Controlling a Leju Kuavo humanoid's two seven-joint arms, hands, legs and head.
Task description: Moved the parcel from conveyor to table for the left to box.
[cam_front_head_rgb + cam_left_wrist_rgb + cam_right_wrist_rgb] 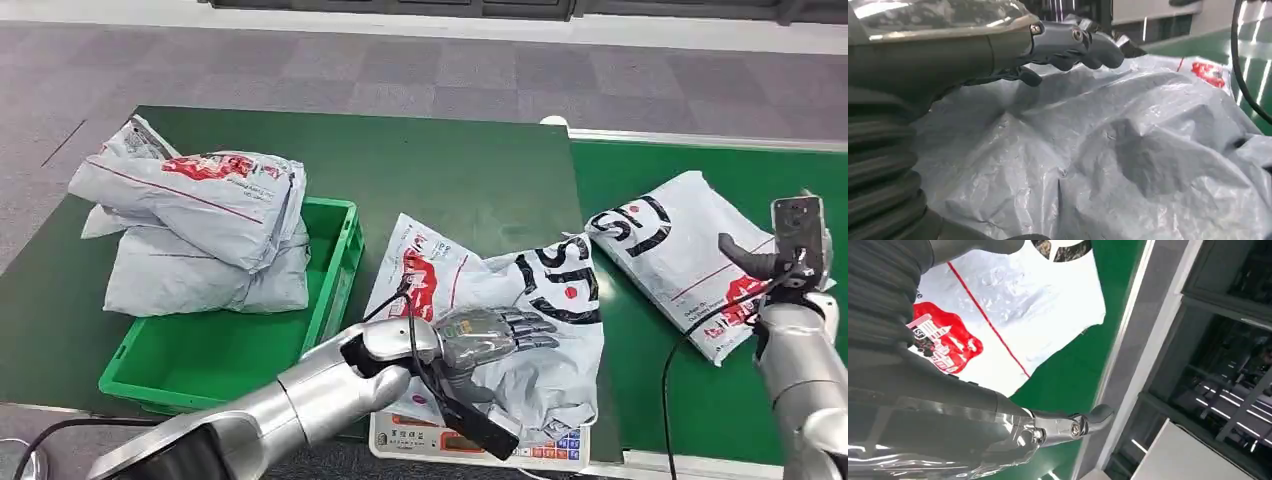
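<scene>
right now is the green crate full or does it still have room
Still has room. The grey parcels are piled at the far end of the green crate, and its near floor shows bare.

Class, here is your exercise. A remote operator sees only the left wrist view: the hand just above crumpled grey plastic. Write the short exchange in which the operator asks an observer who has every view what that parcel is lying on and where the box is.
Operator: My left hand is over a grey parcel. What is under the parcel?
Observer: It is draped over a white scale at the near edge of the table.
Operator: Where is the box it goes into?
Observer: A green crate sits on the table to the robot's left of the parcel, with other grey parcels piled over its far end.
</scene>
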